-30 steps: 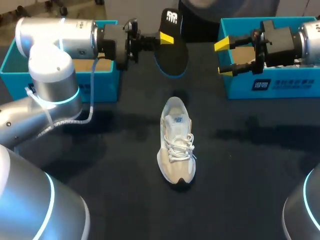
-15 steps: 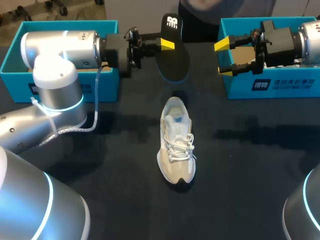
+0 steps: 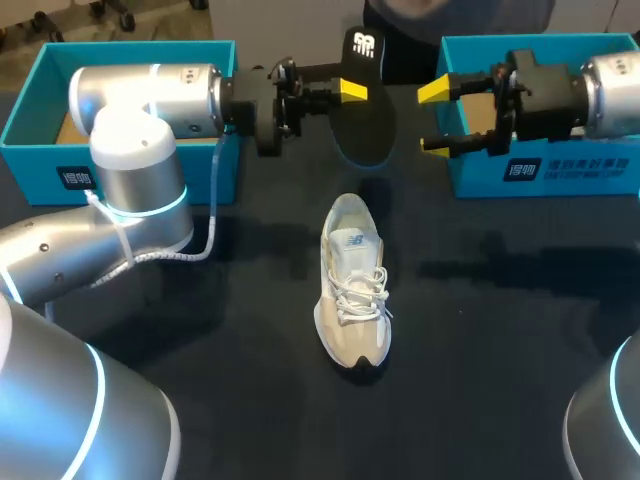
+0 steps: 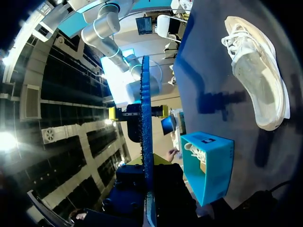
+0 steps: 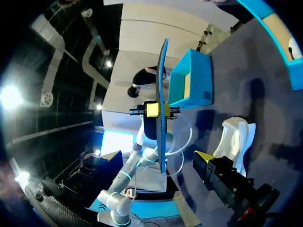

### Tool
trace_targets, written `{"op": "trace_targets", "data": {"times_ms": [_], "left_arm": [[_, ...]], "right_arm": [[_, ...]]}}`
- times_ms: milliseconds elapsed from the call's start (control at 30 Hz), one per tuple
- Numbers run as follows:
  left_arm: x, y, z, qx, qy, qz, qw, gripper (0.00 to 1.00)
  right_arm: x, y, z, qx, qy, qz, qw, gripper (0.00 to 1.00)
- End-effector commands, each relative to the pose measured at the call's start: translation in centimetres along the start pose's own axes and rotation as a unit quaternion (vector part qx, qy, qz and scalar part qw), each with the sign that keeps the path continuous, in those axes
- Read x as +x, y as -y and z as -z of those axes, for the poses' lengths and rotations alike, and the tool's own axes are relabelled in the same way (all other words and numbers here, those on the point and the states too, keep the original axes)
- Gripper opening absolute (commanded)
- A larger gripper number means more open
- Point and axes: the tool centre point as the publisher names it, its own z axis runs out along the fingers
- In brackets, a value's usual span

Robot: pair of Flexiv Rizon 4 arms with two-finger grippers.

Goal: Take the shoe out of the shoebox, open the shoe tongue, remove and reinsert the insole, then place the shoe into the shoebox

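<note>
Left fingers (image 3: 352,90) pinching insole (image 3: 365,125), held upright in the air. Right fingers (image 3: 432,92) spread, just beside it, apart. Shoe (image 3: 352,290) on tabletop (image 3: 500,350) below both.

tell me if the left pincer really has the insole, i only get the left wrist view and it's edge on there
observer: yes. In the head view the left pincer is shut on the insole, holding it in the air above the table, past the heel of the shoe.
operator: something yellow shows behind it, is that touching
observer: no. That is the right pincer, open and empty, with a clear gap between it and the insole.
operator: anything on my left i can't see
observer: a teal box sits at the table's far left corner.
</note>
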Motion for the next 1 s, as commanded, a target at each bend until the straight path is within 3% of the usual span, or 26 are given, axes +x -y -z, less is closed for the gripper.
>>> {"op": "trace_targets", "data": {"times_ms": [33,300,833,933,1000], "left_arm": [[0.5,0.1,-1.2,0.005,0.003,-0.007,1.000,0.00],[0.4,0.8,-2.0,0.017,0.007,-0.008,1.000,0.00],[0.3,1.2,-2.9,0.008,0.015,-0.009,1.000,0.00],[0.4,1.1,-2.9,0.001,0.015,-0.005,1.000,0.00],[0.4,1.1,-2.9,-0.003,0.016,-0.002,1.000,0.00]], "right_arm": [[-0.2,-0.9,-1.8,0.002,-0.005,0.000,1.000,1.00],[-0.5,-1.7,-3.2,0.018,-0.016,0.004,1.000,1.00],[-1.4,-2.2,-4.0,0.021,-0.028,0.006,0.999,1.00],[-1.5,-2.0,-4.0,0.019,-0.029,0.008,0.999,0.86],[-1.5,-1.9,-4.1,0.020,-0.031,0.009,0.999,0.62]]}}
